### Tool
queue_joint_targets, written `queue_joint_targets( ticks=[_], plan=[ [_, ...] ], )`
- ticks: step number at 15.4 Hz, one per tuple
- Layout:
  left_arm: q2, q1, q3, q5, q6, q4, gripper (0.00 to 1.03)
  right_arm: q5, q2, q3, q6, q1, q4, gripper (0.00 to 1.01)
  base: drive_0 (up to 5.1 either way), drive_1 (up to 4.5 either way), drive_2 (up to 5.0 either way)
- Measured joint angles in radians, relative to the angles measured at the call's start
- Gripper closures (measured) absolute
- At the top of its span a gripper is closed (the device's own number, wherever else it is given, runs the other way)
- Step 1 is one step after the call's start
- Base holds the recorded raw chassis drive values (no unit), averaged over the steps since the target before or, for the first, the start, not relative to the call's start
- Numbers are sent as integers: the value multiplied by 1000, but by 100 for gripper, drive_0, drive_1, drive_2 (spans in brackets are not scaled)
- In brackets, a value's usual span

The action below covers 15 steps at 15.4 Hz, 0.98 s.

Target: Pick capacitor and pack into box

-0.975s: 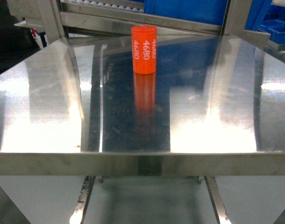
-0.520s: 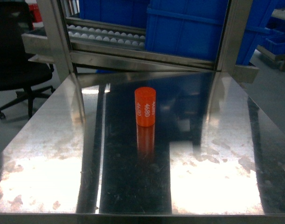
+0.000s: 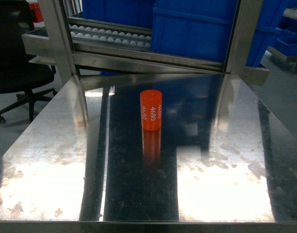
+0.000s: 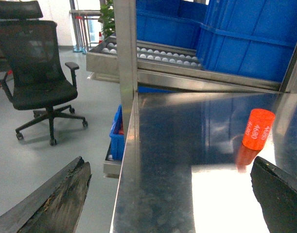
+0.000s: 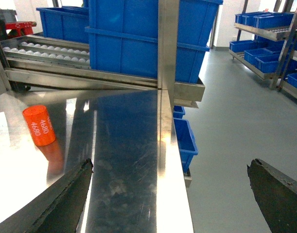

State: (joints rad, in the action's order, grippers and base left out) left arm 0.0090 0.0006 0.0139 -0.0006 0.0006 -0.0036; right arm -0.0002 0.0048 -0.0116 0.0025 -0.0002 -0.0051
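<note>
One orange capacitor (image 3: 151,110) stands upright on the steel tabletop (image 3: 226,160), its long axis vertical and its flat round end facing up. White "4680" print runs lengthwise down its side. It sits near the middle of the tabletop, toward the far edge, touching nothing else, with its reflection in the metal below it. The box is not on the tabletop.

The left claw (image 4: 170,194) hangs off the tabletop's left side, level with the surface; its two dark fingers (image 4: 51,201) show at the bottom corners of the left wrist view, spread wide apart and holding nothing. The right claw (image 5: 170,194) hangs at the tabletop's right edge, its two fingers (image 5: 277,191) likewise wide apart and holding nothing. Neither arm appears in the head view.

Behind the tabletop a roller rack (image 3: 114,38) carries big blue bins (image 3: 197,29). One black office chair (image 4: 36,73) stands on the floor to the left.
</note>
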Motion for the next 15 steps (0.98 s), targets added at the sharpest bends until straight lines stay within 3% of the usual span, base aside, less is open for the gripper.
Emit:
queue_joint_targets(
  ticks=[12, 13, 14, 15],
  plan=[
    [5, -7, 3, -15, -6, -23, 5, 0, 0, 0, 0, 0, 0, 3, 0, 0, 0],
    [65, -37, 12, -80, -40, -37, 5, 1, 0, 0, 0, 0, 0, 3, 0, 0, 0],
    [161, -63, 12, -116, -64, 45, 5, 0, 0, 0, 0, 0, 0, 3, 0, 0, 0],
    [290, -92, 14, -106, -101, 173, 5, 0, 0, 0, 0, 0, 0, 3, 0, 0, 0]
  ],
)
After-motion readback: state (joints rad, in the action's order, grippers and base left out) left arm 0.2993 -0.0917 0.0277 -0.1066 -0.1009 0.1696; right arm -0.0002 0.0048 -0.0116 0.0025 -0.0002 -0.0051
